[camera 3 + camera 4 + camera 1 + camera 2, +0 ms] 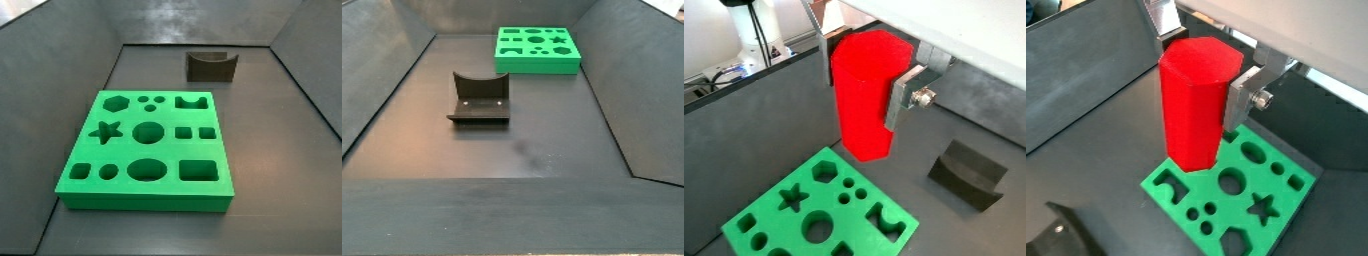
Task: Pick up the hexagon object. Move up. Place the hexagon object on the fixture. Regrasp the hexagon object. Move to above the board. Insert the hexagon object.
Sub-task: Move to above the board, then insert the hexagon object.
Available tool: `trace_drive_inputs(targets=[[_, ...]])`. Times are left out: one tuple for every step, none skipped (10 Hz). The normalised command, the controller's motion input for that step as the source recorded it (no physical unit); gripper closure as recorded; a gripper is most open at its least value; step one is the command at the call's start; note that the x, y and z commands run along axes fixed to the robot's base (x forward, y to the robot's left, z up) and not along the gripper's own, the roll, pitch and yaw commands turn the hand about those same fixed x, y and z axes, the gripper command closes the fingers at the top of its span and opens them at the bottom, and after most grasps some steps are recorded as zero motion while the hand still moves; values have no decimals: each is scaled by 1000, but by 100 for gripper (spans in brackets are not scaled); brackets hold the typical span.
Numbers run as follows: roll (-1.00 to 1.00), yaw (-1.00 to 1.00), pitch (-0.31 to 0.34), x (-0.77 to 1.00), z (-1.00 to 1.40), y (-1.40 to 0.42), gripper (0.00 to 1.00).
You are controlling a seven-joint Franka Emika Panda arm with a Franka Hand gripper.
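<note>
My gripper (866,85) is shut on the hexagon object (865,100), a bright red prism held upright between the silver fingers (905,95). It shows in both wrist views, gripper (1203,75) and hexagon object (1197,110). The green board (871,190) with its cut-outs lies on the floor below, and the prism's lower end appears by the board's (1293,198) edge. The dark fixture (967,172) stands apart from the board, empty. Both side views show the board (147,197) (537,66) and the fixture (211,66) (478,100), but not the gripper or the prism.
Dark grey bin walls (305,90) (396,70) surround the floor. A white stand with cables (744,40) shows beyond one wall.
</note>
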Motion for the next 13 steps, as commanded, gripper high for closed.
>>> trace_drive_inputs(targets=[[-209,-13,-66,-89,5,-40,100],[-10,0,-14,0,0,0,100],[-113,-149,-33,0,-163,86,100],[-197,-300,-77,0,-506,143,100],[-237,-371,-50,11,-586,174,100],[-336,-474,-63,51,-371,211,100],[-366,-486,-63,34,-323,177,100],[-377,-477,-54,11,-306,174,100],[-404,-454,-41,20,-271,177,100],[-446,-420,-37,49,-200,177,100],[-439,-403,-20,31,-223,200,100],[-389,-437,0,0,-323,203,100],[-114,-80,0,0,-37,106,100]])
